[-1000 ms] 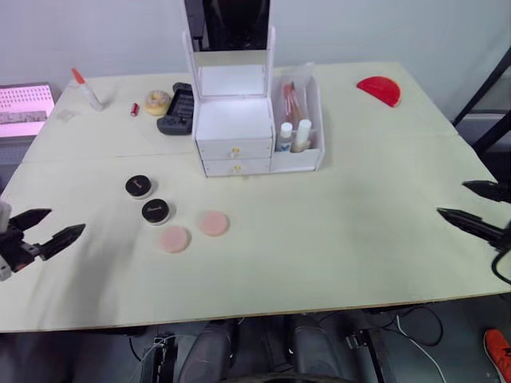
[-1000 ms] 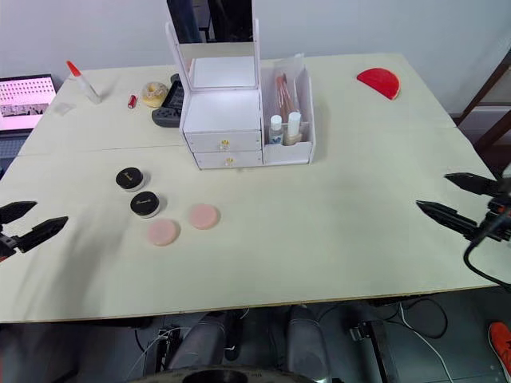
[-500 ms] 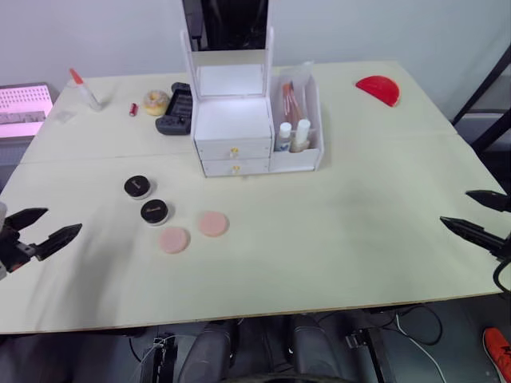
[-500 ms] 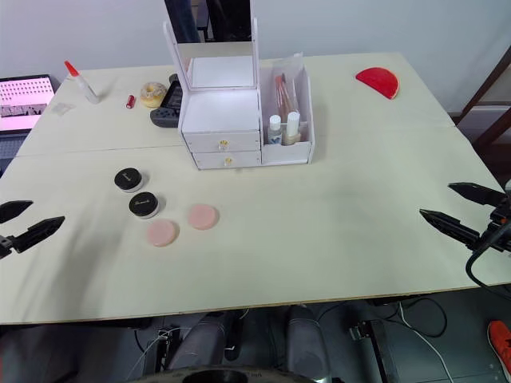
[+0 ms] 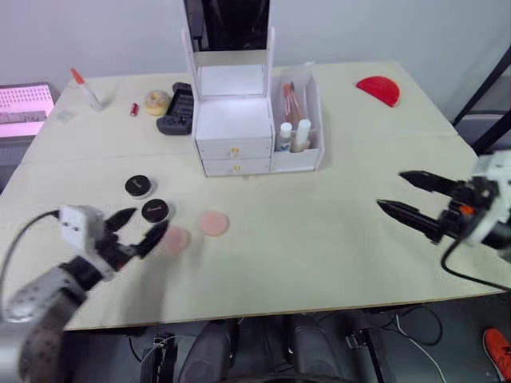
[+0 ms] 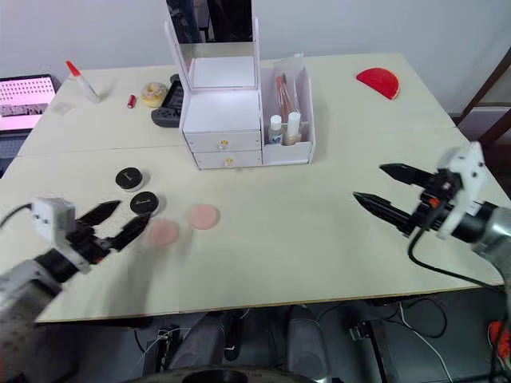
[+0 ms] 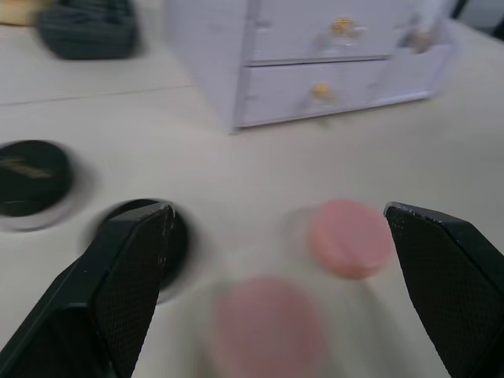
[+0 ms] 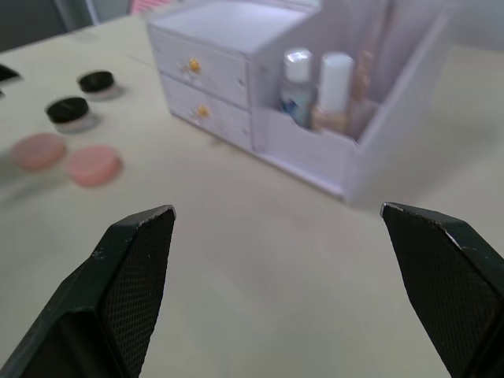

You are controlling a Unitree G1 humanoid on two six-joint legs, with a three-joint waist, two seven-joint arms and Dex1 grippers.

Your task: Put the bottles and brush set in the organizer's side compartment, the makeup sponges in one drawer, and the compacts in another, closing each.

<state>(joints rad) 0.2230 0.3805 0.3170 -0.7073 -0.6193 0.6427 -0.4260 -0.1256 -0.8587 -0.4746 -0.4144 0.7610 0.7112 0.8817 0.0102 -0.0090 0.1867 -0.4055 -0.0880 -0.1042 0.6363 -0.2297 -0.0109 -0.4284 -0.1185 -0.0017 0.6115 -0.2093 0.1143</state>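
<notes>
While both arms have moved inward, the left gripper [image 5: 136, 230] hangs open beside the makeup sponges [image 5: 194, 232], two flat pink discs; the right gripper [image 5: 406, 195] is open too.

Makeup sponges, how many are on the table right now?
2. One makeup sponge lies in front of the organizer; the other makeup sponge is beside it, nearer the open left pincer. None looks hidden.

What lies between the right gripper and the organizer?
Bare table: in the right eye view nothing lies between the right gripper, fingers open, and the organizer.
</notes>
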